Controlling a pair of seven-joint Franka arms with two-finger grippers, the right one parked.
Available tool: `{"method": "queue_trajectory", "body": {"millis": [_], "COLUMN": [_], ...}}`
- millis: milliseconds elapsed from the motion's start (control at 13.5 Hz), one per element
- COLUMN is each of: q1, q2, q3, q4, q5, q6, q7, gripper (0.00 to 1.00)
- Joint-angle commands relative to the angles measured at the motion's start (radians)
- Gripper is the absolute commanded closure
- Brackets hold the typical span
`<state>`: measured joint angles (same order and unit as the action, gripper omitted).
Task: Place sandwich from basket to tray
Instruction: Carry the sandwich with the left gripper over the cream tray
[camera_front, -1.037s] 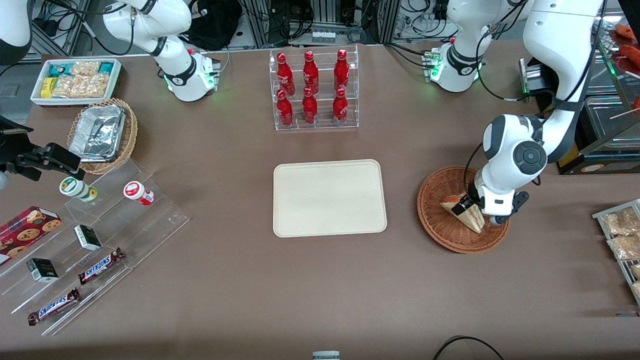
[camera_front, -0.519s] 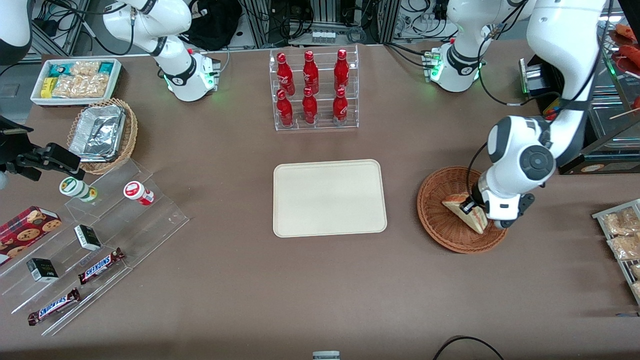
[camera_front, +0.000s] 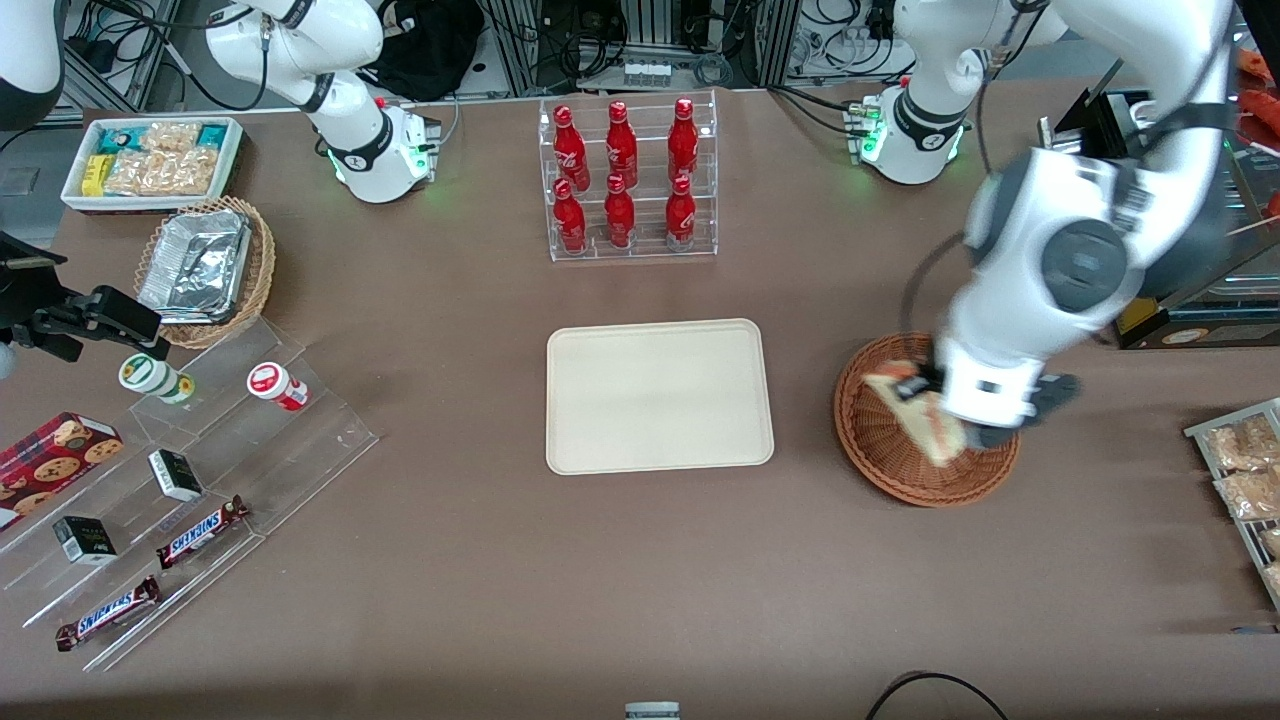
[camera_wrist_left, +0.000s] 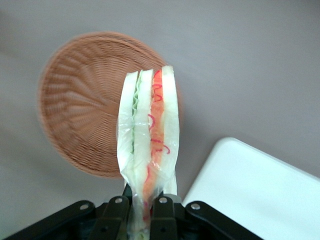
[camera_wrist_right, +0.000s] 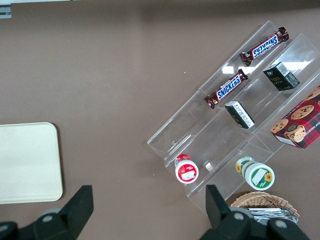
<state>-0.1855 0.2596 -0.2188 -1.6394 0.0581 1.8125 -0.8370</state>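
Observation:
My left gripper (camera_front: 935, 400) is shut on the sandwich (camera_front: 915, 408), a wrapped white wedge with orange-red and green layers, and holds it lifted above the reddish-brown wicker basket (camera_front: 880, 450). In the left wrist view the sandwich (camera_wrist_left: 148, 145) stands between the black fingers (camera_wrist_left: 116, 212), with the basket (camera_wrist_left: 80, 105) well below it. The cream tray (camera_front: 658, 395) lies at the table's middle, bare; a corner of it shows in the left wrist view (camera_wrist_left: 255, 192) and an edge in the right wrist view (camera_wrist_right: 27, 162).
A clear rack of red bottles (camera_front: 627, 180) stands farther from the camera than the tray. A clear stepped display with snack bars and boxes (camera_front: 180, 480), a tan basket with foil (camera_front: 205, 270) and a white snack bin (camera_front: 150, 160) lie toward the parked arm's end. A rack of packets (camera_front: 1245, 470) is beside the basket.
The left arm has risen with the sandwich, lifting it off the basket's floor. The wrist now looks larger and blurred in the front view.

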Motion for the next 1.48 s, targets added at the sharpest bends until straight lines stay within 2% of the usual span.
{"method": "queue_trajectory", "body": {"millis": [0, 370, 741, 963, 1407], "q1": [-0.107, -0.28, -0.405, -0.426, -0.439], "q2": [0.091, 0.203, 0.346, 0.42, 0.463], "q3": [0.006, 0.006, 0.007, 0.007, 0.009], "q4": [0.069, 0.075, 0.209, 0.219, 0.194], "q5": [0.012, 0.014, 0.02, 0.028, 0.04], "q6": [-0.016, 0.114, 0.186, 0.215, 0.209], "q7": [0.039, 0.05, -0.031, -0.045, -0.08], "gripper": [0.91, 0.91, 0.89, 0.89, 0.88]}}
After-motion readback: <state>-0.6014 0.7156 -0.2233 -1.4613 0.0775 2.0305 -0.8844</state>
